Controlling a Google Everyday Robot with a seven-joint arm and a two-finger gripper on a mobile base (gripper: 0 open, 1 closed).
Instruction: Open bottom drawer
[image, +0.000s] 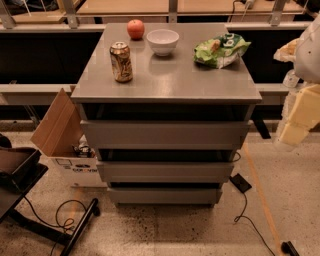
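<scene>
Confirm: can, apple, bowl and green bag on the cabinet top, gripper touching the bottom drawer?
Wrong on the gripper: the camera view shows it off to the cabinet's right, apart from the bottom drawer. The can, apple, bowl and green bag are on the cabinet top.
</scene>
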